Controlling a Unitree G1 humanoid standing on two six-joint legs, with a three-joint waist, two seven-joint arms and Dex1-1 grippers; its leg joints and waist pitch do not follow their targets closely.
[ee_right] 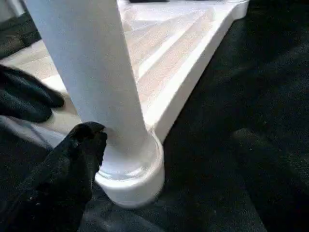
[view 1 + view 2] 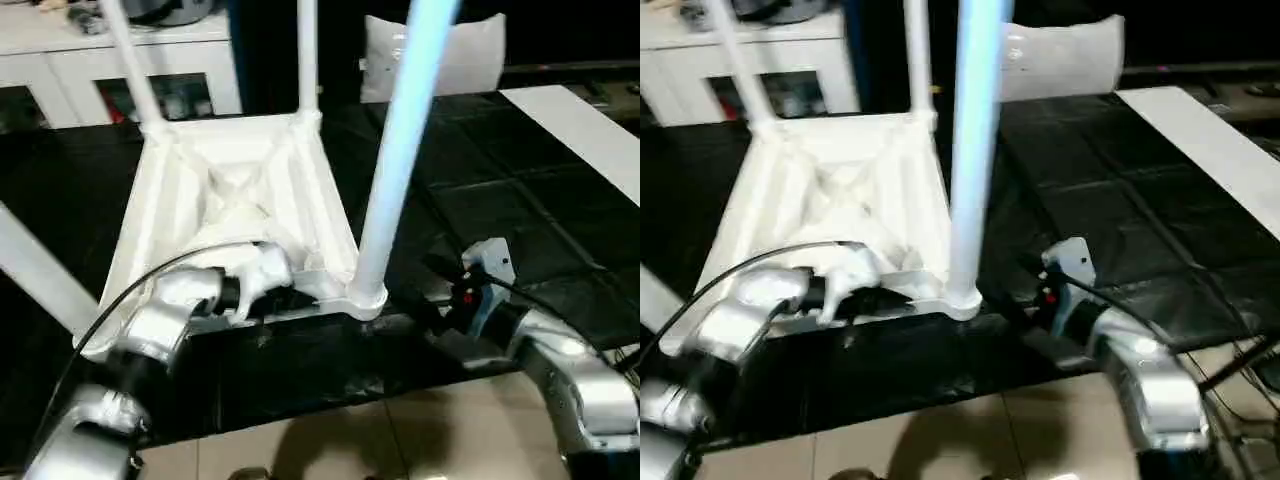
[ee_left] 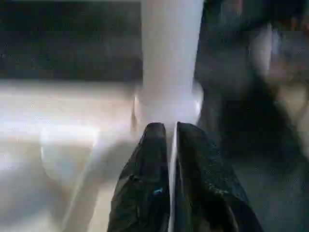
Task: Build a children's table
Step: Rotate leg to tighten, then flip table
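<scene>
Now, line by line, what we see.

Tabletop: we see the white plastic top (image 2: 235, 190) lying upside down on the black-covered work table (image 2: 520, 200), ribbed underside up, its near edge close to the work table's front edge.

Legs: three white legs stand up from corner sockets: the near-right leg (image 2: 400, 150), the far-right leg (image 2: 308, 60) and the far-left leg (image 2: 130, 60). A fourth white tube (image 2: 35, 270) slants across by the near-left corner; we cannot tell whether it is seated.

Near-right socket: the round socket (image 1: 135, 179) sits at the top's near-right corner, with the leg set into it.

Left gripper: the left gripper (image 3: 170, 133) is moving low over the near edge of the top, pointing at the base of the near-right leg. In the left wrist view we see its two black fingers (image 3: 152, 159) nearly together, a thin slit between them, nothing in between; the leg stands just past the tips.

Right gripper: the right gripper (image 2: 445, 290) is over the black cover just beside the near-right socket. One black finger (image 1: 67, 179) shows close against the socket's side. We cannot tell from the views how far its jaws stand apart, and nothing appears between them.

Background: a white cabinet (image 2: 90, 60) stands beyond the far-left side.
</scene>
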